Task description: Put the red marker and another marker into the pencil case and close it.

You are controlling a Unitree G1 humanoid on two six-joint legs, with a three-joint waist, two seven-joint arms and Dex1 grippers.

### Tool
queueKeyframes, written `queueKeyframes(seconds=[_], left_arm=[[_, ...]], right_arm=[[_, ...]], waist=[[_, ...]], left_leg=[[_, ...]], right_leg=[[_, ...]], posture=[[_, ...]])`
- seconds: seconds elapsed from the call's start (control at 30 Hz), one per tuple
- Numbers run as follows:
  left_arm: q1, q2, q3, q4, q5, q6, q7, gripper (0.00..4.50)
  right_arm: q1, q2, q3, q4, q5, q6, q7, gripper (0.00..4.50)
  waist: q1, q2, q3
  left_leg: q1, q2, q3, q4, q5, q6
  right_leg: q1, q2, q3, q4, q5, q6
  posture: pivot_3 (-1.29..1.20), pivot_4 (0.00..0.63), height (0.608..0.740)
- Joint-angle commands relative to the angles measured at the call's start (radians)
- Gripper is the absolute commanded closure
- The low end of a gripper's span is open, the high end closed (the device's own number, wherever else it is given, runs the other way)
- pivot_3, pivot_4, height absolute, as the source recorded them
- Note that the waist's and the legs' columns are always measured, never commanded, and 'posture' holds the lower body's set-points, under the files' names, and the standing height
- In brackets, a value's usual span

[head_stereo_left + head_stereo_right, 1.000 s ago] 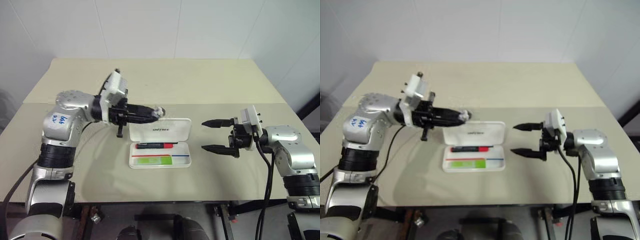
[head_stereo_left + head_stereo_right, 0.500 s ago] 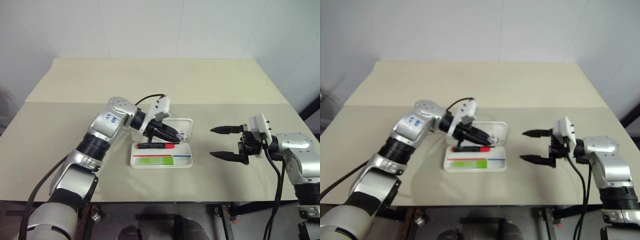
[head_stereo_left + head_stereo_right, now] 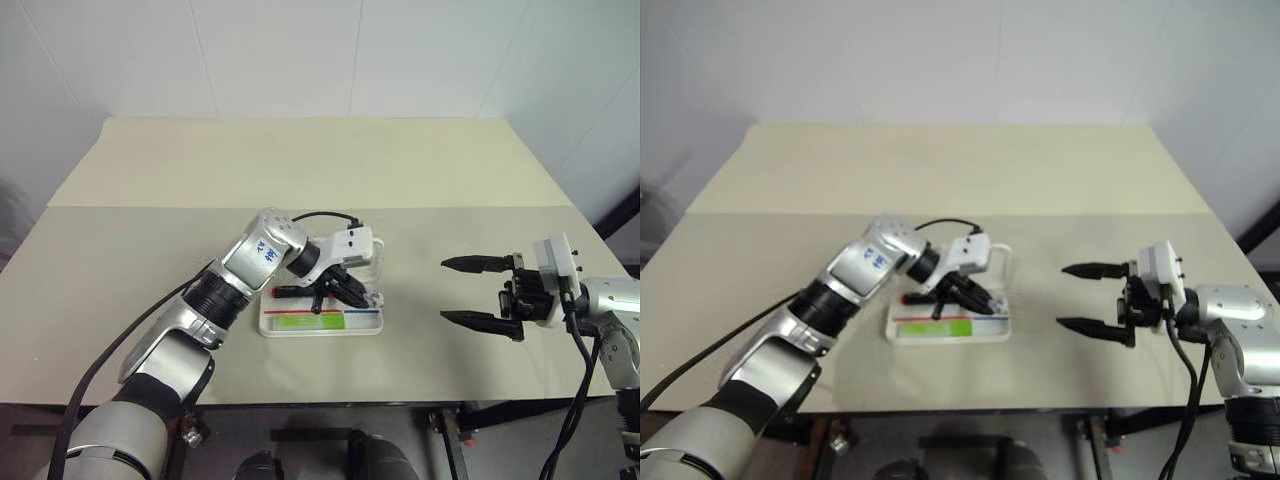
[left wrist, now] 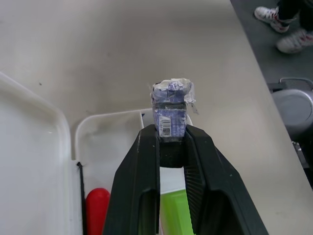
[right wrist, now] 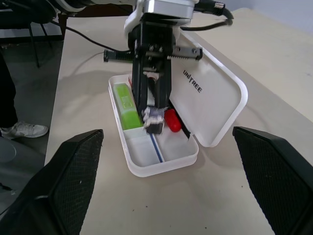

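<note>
The left gripper [image 4: 171,147] hangs over the open pencil case [image 5: 215,105], its smooth black fingers [image 4: 142,191] clamped on a small dark block [image 4: 170,115] wrapped in crinkled white-and-blue tape with a barcode label, held just above the tray's bare end compartment. In the tray of this glossy white hard-plastic box with rounded corners lie the red marker [image 5: 172,120], its rounded red end showing, and beside it the chunky light-green marker [image 5: 124,105], flat-sided. Well apart to the case's right, the right gripper [image 3: 478,292] hovers above the matte beige table [image 3: 300,160] with its tapered black fingers [image 5: 63,161] spread wide and holding nothing.
</note>
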Motion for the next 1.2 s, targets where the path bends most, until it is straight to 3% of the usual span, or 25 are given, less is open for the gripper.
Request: queueKeyframes(seconds=[0.03,0.77,1.2], left_arm=[[-0.004,-0.019,-0.004,-0.007,0.026,0.015,0.037,4.16],[0.072,0.007,-0.016,-0.181,0.025,0.161,0.057,4.16],[0.095,0.038,-0.048,-0.205,0.031,0.145,0.06,4.16]], right_arm=[[0.011,0.005,-0.018,-0.043,0.008,-0.005,-0.023,0.0],[0.01,0.025,0.011,-0.044,-0.022,-0.005,-0.066,0.0],[0.008,0.028,0.023,-0.039,-0.03,-0.009,-0.085,0.0]], waist=[[0.001,0.0,0.0],[0.001,0.0,0.0],[0.001,0.0,0.0]], left_leg=[[0.0,0.0,0.0,0.0,0.0,0.0],[0.0,0.0,0.0,0.0,0.0,0.001],[0.0,0.0,0.0,0.0,0.0,0.001]], right_leg=[[0.0,0.0,0.0,0.0,0.0,0.0],[0.0,0.0,0.0,0.001,0.0,0.0],[0.0,0.0,0.0,0.001,0.0,0.0]], posture=[[0.0,0.15,0.74],[0.0,0.15,0.74],[0.0,0.15,0.74]])
